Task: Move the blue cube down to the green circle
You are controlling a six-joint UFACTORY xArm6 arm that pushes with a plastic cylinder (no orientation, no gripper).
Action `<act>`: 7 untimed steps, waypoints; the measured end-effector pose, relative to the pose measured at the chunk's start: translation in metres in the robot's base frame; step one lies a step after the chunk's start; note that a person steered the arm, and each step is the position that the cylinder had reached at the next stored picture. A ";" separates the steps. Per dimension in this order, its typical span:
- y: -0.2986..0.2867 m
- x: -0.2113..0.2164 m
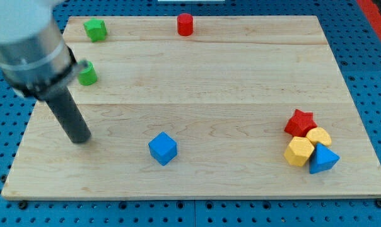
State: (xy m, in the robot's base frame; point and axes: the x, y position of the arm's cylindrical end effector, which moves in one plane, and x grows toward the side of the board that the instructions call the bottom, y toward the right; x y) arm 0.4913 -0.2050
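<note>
The blue cube (163, 149) lies on the wooden board (197, 75) at the view's lower middle-left. The green circle (87, 74), a short green cylinder, stands at the view's upper left, partly hidden behind my arm's grey body. My dark rod slants down from the upper left; my tip (81, 139) rests on the board to the left of the blue cube, well apart from it, and below the green circle.
A green star-like block (95, 29) and a red cylinder (185, 24) sit along the view's top edge. At the lower right a red star (299, 122), two yellow blocks (318, 136) (299, 152) and a blue triangle (322, 159) are clustered.
</note>
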 end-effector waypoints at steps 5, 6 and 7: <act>0.108 -0.163; 0.138 -0.149; 0.132 -0.093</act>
